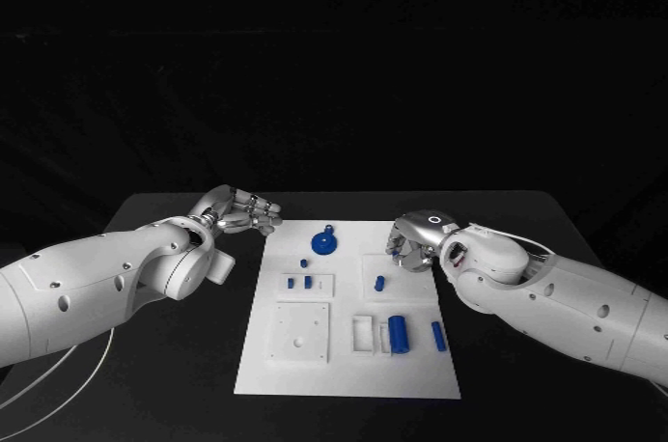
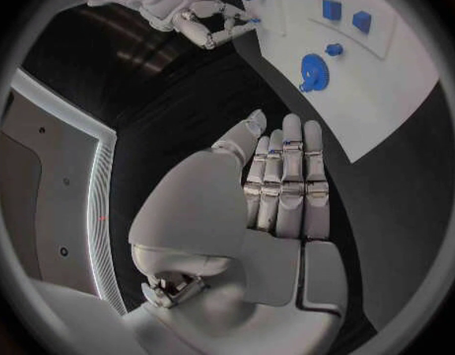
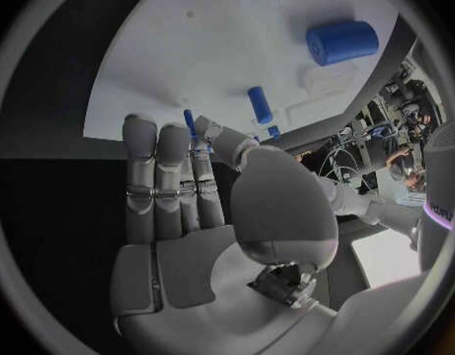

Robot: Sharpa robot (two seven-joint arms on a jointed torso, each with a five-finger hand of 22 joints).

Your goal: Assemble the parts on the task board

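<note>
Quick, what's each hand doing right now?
Left hand: open, holding nothing, beside the white task board.
Right hand: pinching a small blue peg.

No text, label, brand or number can be read in any of the views, except for some partial lettering on the robot's body in the right wrist view. The task board [image 1: 418, 374] carries no readable marking, and the parts on it carry none either.

The right hand [image 3: 203, 213] hovers at the task board's [image 3: 218, 47] edge, a slim blue peg [image 3: 190, 123] between thumb and fingertips. A short blue pin [image 3: 259, 104] and a thick blue cylinder [image 3: 342, 42] lie farther out on the board.
</note>
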